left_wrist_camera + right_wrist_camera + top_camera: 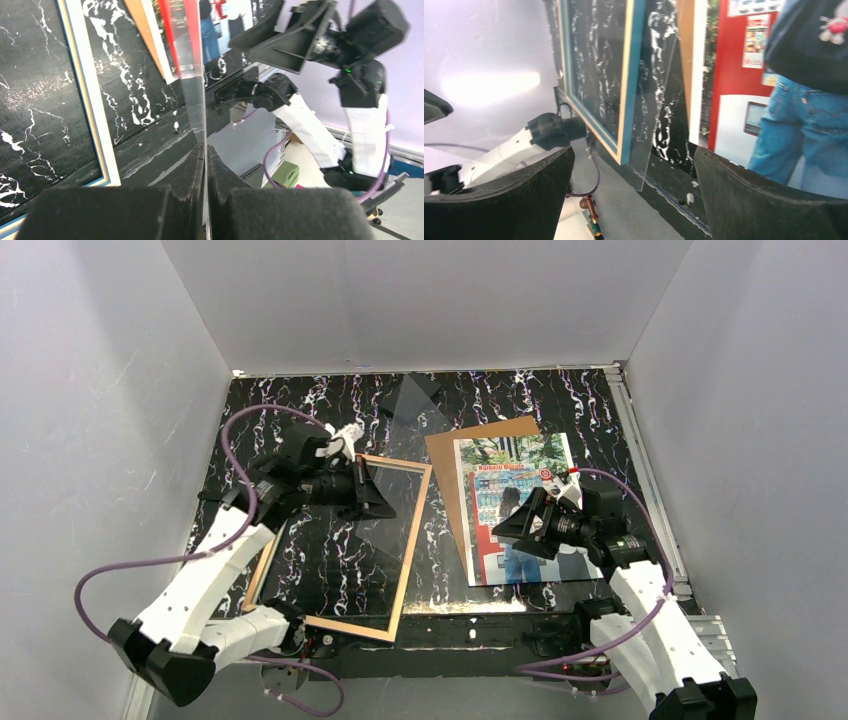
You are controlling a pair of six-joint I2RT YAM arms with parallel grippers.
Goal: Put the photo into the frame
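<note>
The frame (pixel 415 530) lies flat on the left half of the table, tan wood face up; its blue side edge shows in the right wrist view (pixel 629 75). My left gripper (pixel 388 500) is shut on a clear pane (pixel 425 405), holding it on edge, tilted above the frame's right side. The pane runs edge-on between the fingers in the left wrist view (pixel 205 150). The photo (pixel 520 480) lies picture side up at the right, on the brown backing board (pixel 480 435). My right gripper (pixel 500 525) is open and empty over the photo's left edge (pixel 744 60).
The table is black with white marbling (pixel 330 570). White walls close it in at the left, back and right. A metal rail (pixel 640 460) runs along the right side. The front edge (pixel 470 625) is near both arm bases.
</note>
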